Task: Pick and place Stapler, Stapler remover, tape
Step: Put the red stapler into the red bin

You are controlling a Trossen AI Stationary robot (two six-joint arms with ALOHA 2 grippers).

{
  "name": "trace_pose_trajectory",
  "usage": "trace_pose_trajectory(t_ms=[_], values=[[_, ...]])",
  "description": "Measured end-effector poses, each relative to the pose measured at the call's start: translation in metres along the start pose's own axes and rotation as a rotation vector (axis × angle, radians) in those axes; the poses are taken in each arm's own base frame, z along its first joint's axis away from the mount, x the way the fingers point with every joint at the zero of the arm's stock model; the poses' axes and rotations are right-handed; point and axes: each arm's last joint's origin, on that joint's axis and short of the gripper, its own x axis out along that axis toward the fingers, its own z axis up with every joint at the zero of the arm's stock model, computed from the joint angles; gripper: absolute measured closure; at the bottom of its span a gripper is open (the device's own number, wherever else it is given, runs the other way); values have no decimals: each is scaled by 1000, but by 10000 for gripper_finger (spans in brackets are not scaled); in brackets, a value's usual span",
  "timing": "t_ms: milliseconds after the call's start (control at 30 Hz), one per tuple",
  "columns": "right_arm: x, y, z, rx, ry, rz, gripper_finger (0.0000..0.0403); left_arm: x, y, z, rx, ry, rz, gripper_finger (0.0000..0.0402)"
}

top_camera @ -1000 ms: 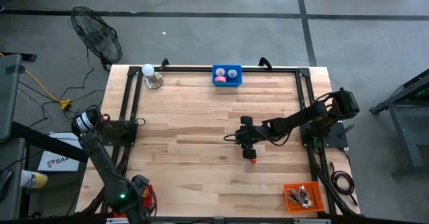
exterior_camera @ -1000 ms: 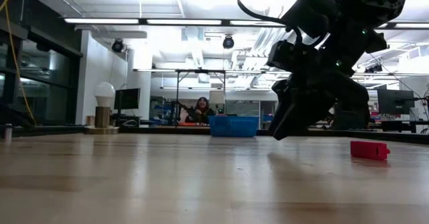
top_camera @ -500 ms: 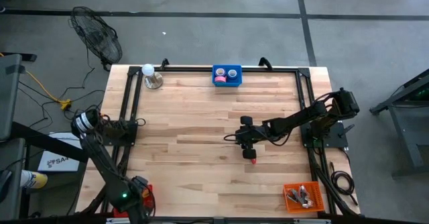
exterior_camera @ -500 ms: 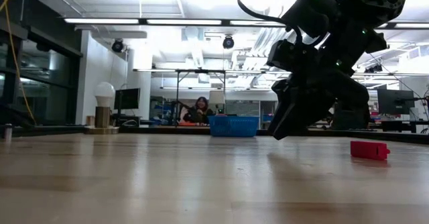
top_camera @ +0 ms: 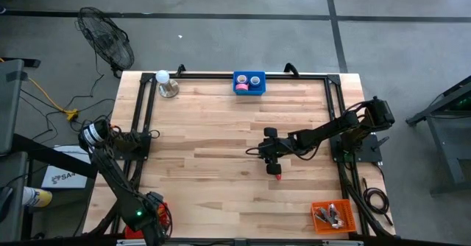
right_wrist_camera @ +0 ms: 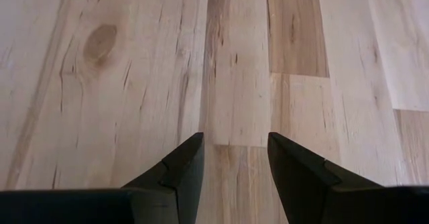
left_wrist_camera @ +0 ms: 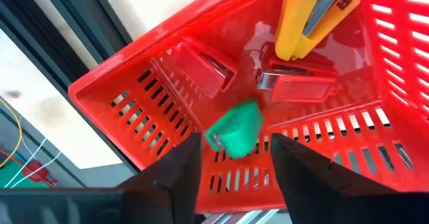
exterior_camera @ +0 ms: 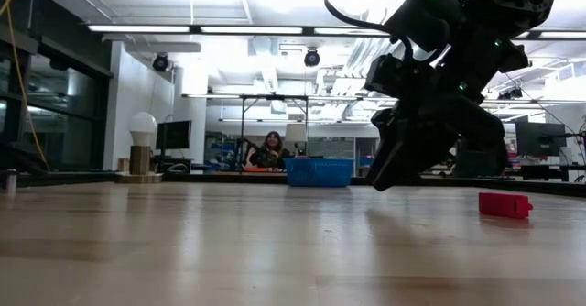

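Pale wooden plank worktop (top_camera: 213, 157) with a black metal frame is carrying everything.

Right arm is reaching from the right edge toward the worktop's middle. Right gripper (top_camera: 273, 163) is hanging just above bare boards; its fingers (right_wrist_camera: 179, 167) are standing apart with nothing between them. A small red block-shaped item (top_camera: 277, 177) is lying on the wood just beside that gripper, on the side toward the near edge; in the low view the same red block (exterior_camera: 504, 204) is sitting flat on the worktop, apart from the gripper (exterior_camera: 389, 170). Cannot tell from these views which task item it is.

Left arm is bending down toward the near left corner. Left gripper (left_wrist_camera: 231, 163) is hovering over a red slotted plastic basket (left_wrist_camera: 134, 103) placed at that corner, on the boards. Its fingers (left_wrist_camera: 179, 174) are spread, and a small green plastic piece (left_wrist_camera: 234, 130) is sitting between them, above the basket floor; cannot tell whether it is touching either finger. Inside the basket are lying a yellow stapler (left_wrist_camera: 305, 19) and two red staplers (left_wrist_camera: 295, 83).

Blue plastic bin (top_camera: 249, 83) is sitting at the middle of the far edge, holding a pinkish-red tape roll (top_camera: 241, 88) and pale ring-shaped rolls (top_camera: 255, 79).

Orange slotted basket (top_camera: 335, 216) is sitting at the near right corner, holding small metal pieces.

White bulb lamp on a round base (top_camera: 165, 84) is standing at the far left corner.
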Motion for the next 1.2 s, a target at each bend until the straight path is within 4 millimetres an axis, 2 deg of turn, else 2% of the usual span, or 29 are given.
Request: trace_pose_trajectory(t_ms=[167,300,533,667,900,1200], values=[[0,0,0,-1,2,0,247,-1,0,-1,7,-3,3,226],[0,0,0,0,2,0,247,-11,1,-5,-1,-31,6,226],[0,0,0,3,3,-8,247,-34,13,-5,-42,-215,55,225],[0,0,0,3,4,-9,247,-41,15,-1,-18,-336,45,225],[-8,-2,4,7,-21,-19,247,-53,5,23,75,-535,10,225],[-12,-3,4,11,-13,-61,247,-79,-20,71,299,-897,-1,225]])
